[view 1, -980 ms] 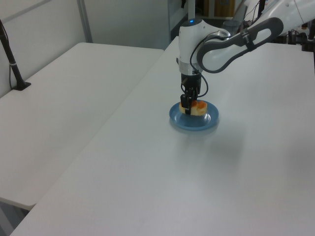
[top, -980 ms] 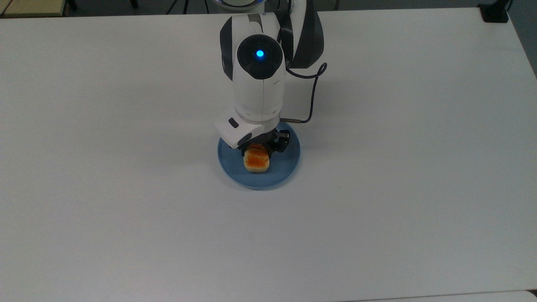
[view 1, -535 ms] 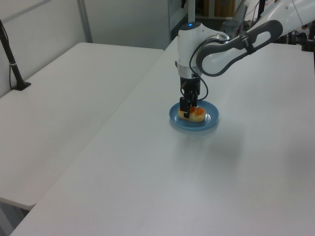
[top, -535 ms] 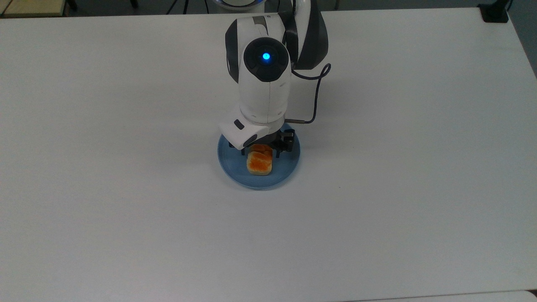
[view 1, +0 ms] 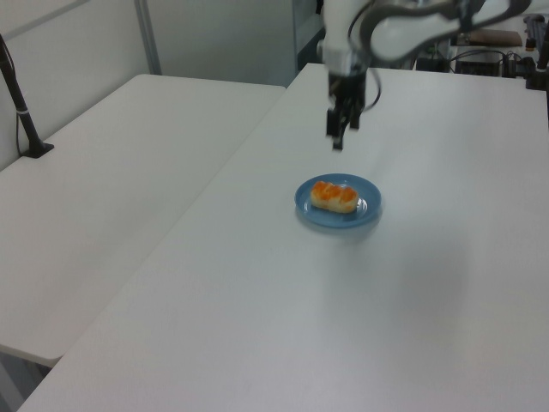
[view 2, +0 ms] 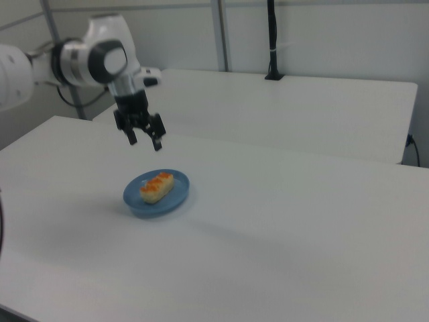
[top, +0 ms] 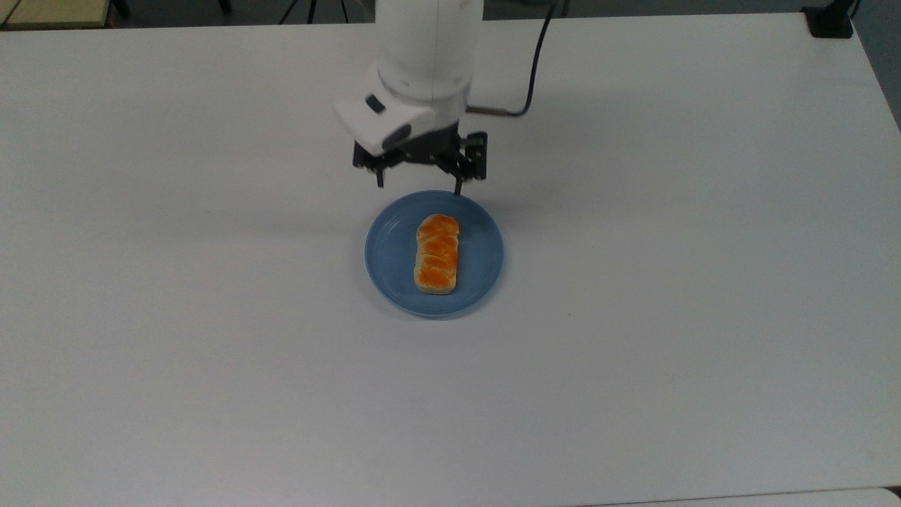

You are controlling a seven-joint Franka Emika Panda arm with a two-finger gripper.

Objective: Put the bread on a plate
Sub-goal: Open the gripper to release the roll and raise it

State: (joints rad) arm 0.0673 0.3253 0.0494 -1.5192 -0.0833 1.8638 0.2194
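The bread [top: 437, 253] [view 1: 334, 196] [view 2: 157, 187], an oblong loaf with a glossy orange top and pale sides, lies flat in the middle of the light-blue plate [top: 387, 243] [view 1: 371, 210] [view 2: 175, 198]. My gripper [top: 418, 186] [view 1: 340, 137] [view 2: 144, 142] hangs in the air above the plate's far edge, well clear of the loaf. Its two black fingers stand apart with nothing between them.
The plate sits near the middle of a wide white table [top: 676, 296]. A second white table [view 1: 111, 154] stands beside it, with a black post [view 1: 21, 112] clamped at its edge. The arm's cable [top: 531, 63] loops behind the gripper.
The gripper has let go of the bread and risen off the plate, pulling back toward the far side of the table. The loaf now lies fully uncovered on the plate.
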